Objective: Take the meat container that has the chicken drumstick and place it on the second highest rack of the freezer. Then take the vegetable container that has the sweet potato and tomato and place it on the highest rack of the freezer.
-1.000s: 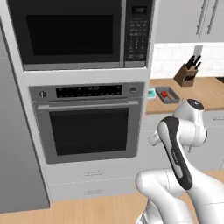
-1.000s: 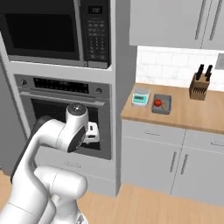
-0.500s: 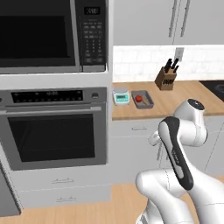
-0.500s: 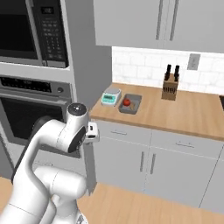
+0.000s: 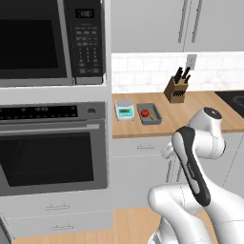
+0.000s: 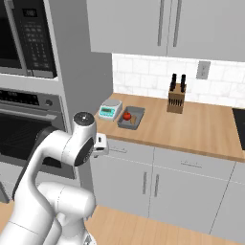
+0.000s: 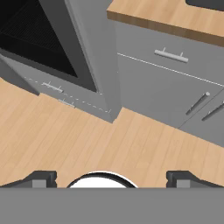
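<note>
Approach to counter, nothing held.
Gripper (image 7: 109, 177) fingers apart, empty. Grey container (image 5: 148, 114) beside scale (image 5: 124, 109); risk: picking wrong container, contents partly unclear.

The base has driven, so both base views have swung: the black-glass built-in wall oven (image 5: 50, 147) now sits at 9 o'clock, while the wooden-topped bench (image 5: 190, 116) with its grey rectangular tray (image 5: 149, 114) and wooden knife block (image 5: 176, 89) has come toward centre.
</note>
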